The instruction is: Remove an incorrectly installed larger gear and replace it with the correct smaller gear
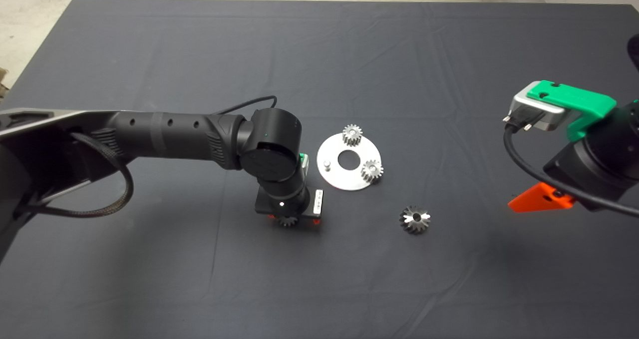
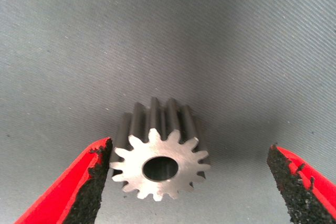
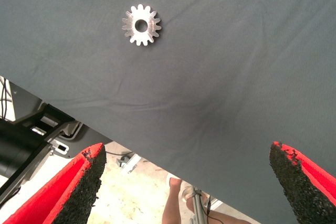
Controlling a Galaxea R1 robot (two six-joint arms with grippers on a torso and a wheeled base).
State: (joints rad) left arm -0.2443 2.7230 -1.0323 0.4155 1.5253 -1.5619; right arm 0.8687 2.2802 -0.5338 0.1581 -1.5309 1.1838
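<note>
Dark mat (image 1: 150, 279) lies bare around the left gripper (image 2: 189, 179), whose spread fingers flank the smaller gear (image 2: 160, 169) without gripping.

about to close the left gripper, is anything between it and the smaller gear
Nothing visible. The smaller gear lies on the mat between the open fingers of the left gripper; one finger is almost at its teeth, the other stands off.

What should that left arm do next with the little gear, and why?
Probably close the left pincer: its fingers stand open on either side of the smaller gear, which lies on the mat. The round plate has a bare peg waiting.
</note>
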